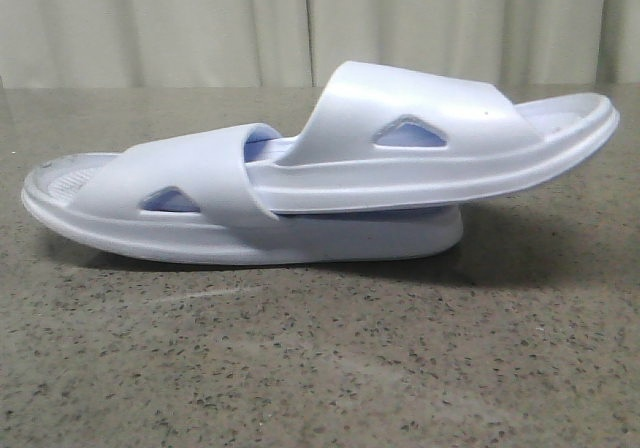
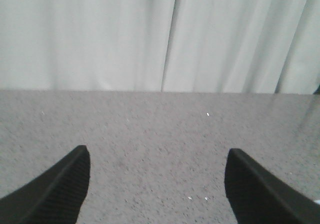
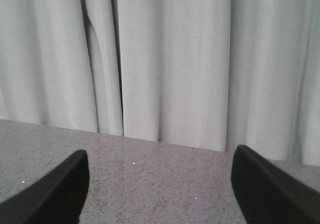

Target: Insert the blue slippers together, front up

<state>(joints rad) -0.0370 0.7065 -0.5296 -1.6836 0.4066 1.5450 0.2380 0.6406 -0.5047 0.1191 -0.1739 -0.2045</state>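
Front view sits low and close on the table point(image 1: 320, 368); both wrist views face the curtain point(image 3: 175, 59).

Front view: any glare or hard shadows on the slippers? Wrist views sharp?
Front view: sharp; soft sheen on the pale blue foam slippers, diffuse shadow under them on the grey speckled table. Left wrist view: soft, left tool fingers blurred. Right wrist view: same for right tool.

Speckled grey table point(image 1: 320, 368) bears nested blue slippers point(image 1: 320, 183).
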